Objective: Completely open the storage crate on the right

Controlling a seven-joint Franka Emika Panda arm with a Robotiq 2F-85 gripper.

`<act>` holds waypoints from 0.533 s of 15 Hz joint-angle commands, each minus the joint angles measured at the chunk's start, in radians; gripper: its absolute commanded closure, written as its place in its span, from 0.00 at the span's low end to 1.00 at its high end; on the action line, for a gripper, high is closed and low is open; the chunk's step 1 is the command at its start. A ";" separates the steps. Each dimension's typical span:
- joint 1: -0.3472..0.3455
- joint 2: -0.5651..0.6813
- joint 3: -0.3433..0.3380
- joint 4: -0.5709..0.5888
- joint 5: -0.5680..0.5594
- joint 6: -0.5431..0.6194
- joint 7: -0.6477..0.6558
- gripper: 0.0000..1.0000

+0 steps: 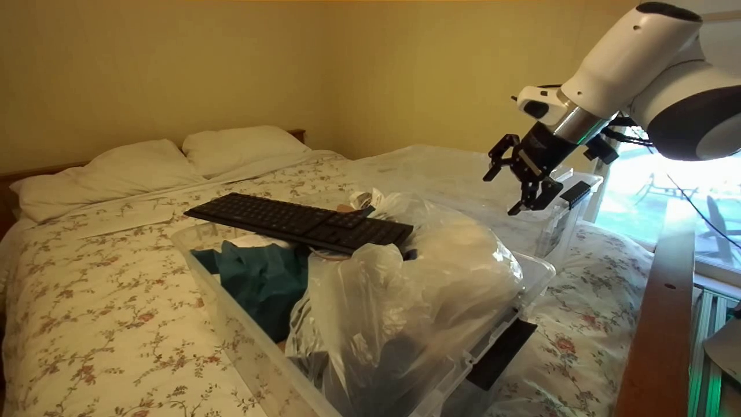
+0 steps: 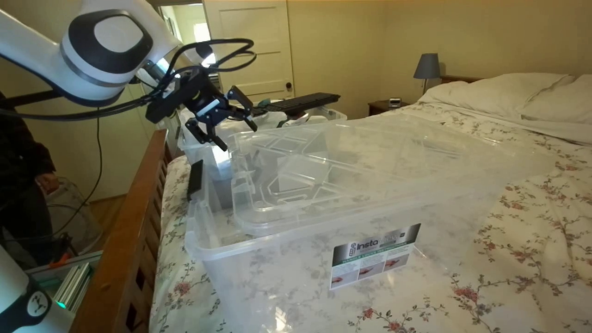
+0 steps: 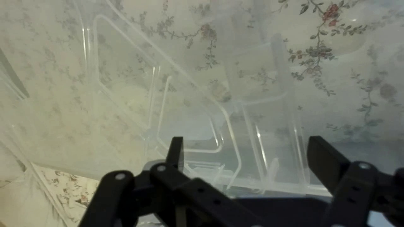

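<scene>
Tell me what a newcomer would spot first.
Probably the black keyboard lying across the heaped crate on the floral bed. Next, the clear storage crate beside it, its translucent lid set back so one end lies uncovered. Then the spread fingers, hanging above that crate and gripping nothing.

Both exterior views show two crates (image 2: 268,277), one keyboard (image 1: 289,220), two pillows (image 1: 246,152) and one pincer (image 1: 502,192). In an exterior view, one lid (image 2: 393,159) is mid-frame, one lamp (image 2: 427,67) at upper right, one door (image 2: 252,46) at upper middle, one person (image 2: 22,157) at the left edge.
</scene>
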 commanded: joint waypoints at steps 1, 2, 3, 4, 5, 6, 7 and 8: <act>-0.138 0.018 0.092 0.000 -0.166 0.001 0.124 0.00; -0.191 0.013 0.129 0.000 -0.232 0.013 0.180 0.00; -0.230 0.014 0.161 0.000 -0.284 0.025 0.230 0.00; -0.262 0.017 0.189 0.000 -0.322 0.035 0.284 0.00; -0.298 0.014 0.223 0.000 -0.362 0.043 0.349 0.00; -0.318 0.013 0.249 0.000 -0.380 0.047 0.396 0.25; -0.332 0.010 0.269 0.002 -0.385 0.050 0.438 0.28; -0.342 0.009 0.284 0.006 -0.389 0.055 0.470 0.34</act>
